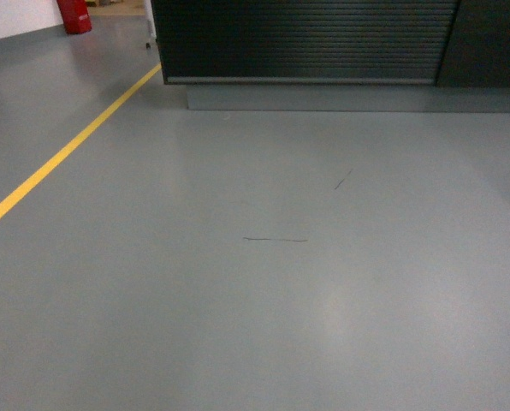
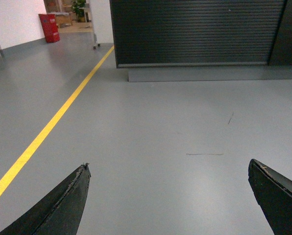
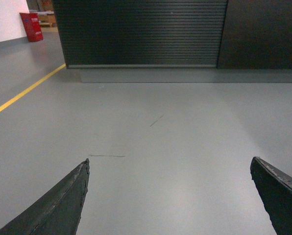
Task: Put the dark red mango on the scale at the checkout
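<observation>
Room: a grey floor [image 1: 255,300] ran up to the checkout [image 1: 306,38], with a yellow line [image 1: 62,154] slanting off to the left.
Head view: only the counter's ribbed black front and grey plinth showed; its top was out of frame. A red bin [image 1: 74,14] stood far left. Neither arm appeared here.
Left wrist view: the left gripper [image 2: 170,198] hung over bare floor, jaws spread wide, nothing between them. The checkout lay well ahead, the red bin beyond the yellow line.
Right wrist view: the right gripper [image 3: 169,198] was likewise spread wide and held nothing. Two thin dark scuffs [image 3: 107,156] marked the floor in front of it.
Mango: not in any view; neither gripper carried it.
Scale: not visible either; it may sit on the counter top, which was hidden.
Containers: only the red bin, too far off to see its contents.
Progress: by my reckoning nothing was done yet. The mango remained to be found and picked up, then brought to the scale and set down.
</observation>
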